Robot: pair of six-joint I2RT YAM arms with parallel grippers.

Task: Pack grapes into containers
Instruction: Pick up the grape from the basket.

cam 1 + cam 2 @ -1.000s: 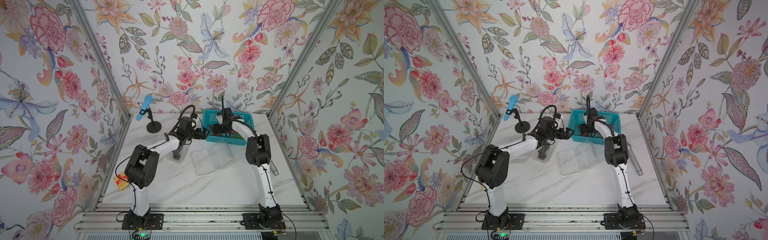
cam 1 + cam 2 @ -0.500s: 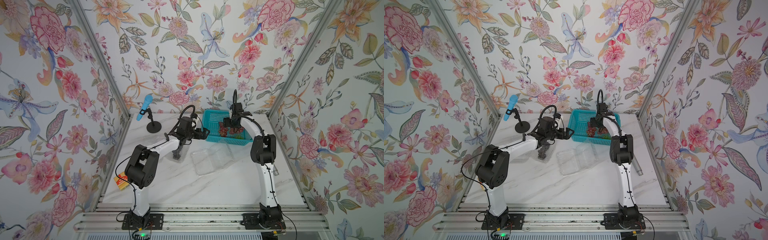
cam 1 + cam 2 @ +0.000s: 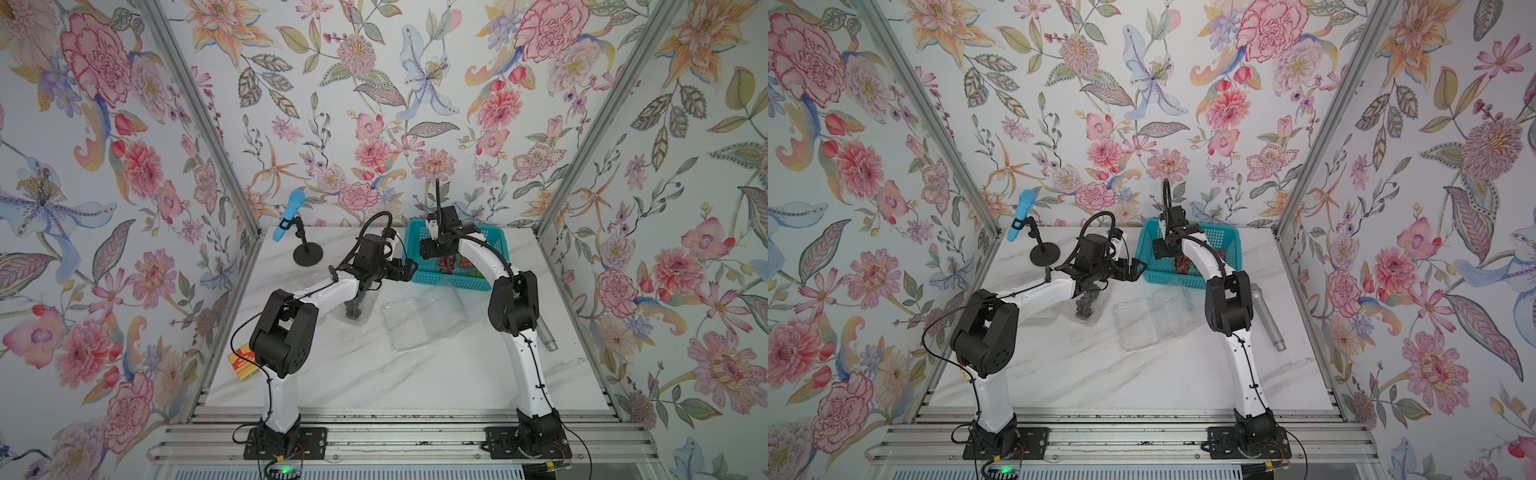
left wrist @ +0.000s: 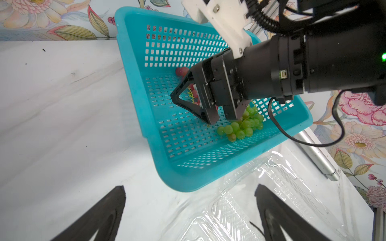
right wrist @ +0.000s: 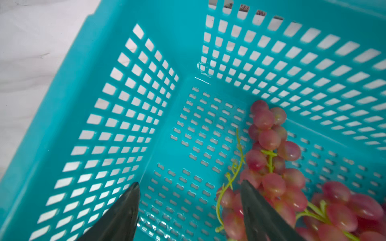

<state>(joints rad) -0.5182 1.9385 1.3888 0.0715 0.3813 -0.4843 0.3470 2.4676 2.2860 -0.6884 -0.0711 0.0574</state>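
Right tool (image 4: 224, 119) farther left in basket (image 4: 133, 83)

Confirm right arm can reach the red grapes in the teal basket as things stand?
Probably yes. The right tool hangs open inside the basket, and the red grapes lie uncovered beside one finger; nothing blocks them.

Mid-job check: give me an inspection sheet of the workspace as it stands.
Surface: white marble table, a few dark specks.
Job's things: red grapes and green grapes in the teal basket; dark grapes in one clear container; another clear container open and empty.
Clutter: blue microphone on a stand, silver cylinder, orange box at the table edge.
Grippers: left gripper open, empty, outside the basket; right gripper open inside it, one finger beside the red grapes.
Cables: black cables loop above both wrists.
Surroundings: floral walls, metal frame.
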